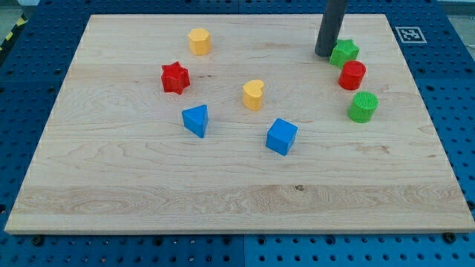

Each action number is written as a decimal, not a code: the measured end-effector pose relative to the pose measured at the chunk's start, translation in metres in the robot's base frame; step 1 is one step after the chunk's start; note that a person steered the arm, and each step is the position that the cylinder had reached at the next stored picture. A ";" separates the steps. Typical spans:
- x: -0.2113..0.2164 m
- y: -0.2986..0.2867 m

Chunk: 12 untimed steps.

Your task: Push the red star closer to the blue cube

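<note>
The red star (175,77) lies on the wooden board at the view's upper left. The blue cube (281,136) sits near the board's middle, to the right of and below the star. My tip (323,53) rests at the view's upper right, just left of a green star (344,53) and far to the right of the red star. The rod rises out of the view's top.
A blue triangular block (196,119) lies below the red star. A yellow heart (253,94) sits between the star and the cube. A yellow hexagonal block (199,41) is at the top. A red cylinder (352,75) and a green cylinder (363,107) are at the right.
</note>
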<state>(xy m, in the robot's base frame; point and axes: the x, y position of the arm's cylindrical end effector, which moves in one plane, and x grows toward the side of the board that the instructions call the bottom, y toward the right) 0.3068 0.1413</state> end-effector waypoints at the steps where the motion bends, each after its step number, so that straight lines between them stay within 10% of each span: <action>1: 0.017 -0.050; 5: 0.034 -0.281; 12: 0.105 -0.308</action>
<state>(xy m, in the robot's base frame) 0.4118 -0.1663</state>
